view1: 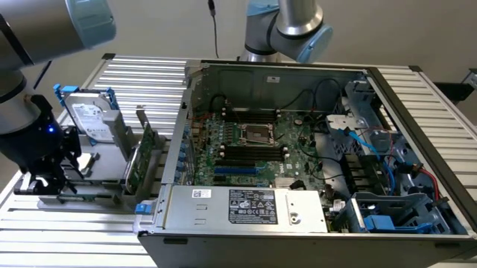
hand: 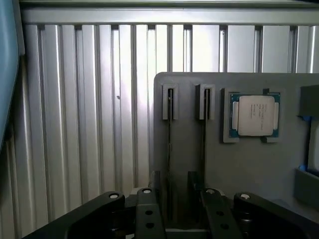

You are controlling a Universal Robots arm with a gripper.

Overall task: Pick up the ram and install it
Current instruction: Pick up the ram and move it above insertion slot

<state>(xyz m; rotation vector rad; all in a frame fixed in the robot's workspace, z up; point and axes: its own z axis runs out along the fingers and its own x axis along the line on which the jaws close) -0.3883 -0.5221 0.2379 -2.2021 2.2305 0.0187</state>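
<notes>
One open computer case [view1: 298,75] sits on the ribbed worktop [view1: 149,72]. At its nine o'clock in the exterior view, one grey tray [hand: 249,169] holds one hard drive [view1: 91,117], one expansion card [view1: 140,159], two ram sticks [hand: 170,144] on edge in slots and one processor [hand: 255,115]. The jaws hang released and empty over the sticks.

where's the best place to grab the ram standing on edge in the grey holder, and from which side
Pinch the ram across its two flat faces at mid-length, clear of the end bracket. It stands thin edge up in a slot of the grey holder, so come straight down from above. The second stick alongside leaves enough room for a finger.
</notes>
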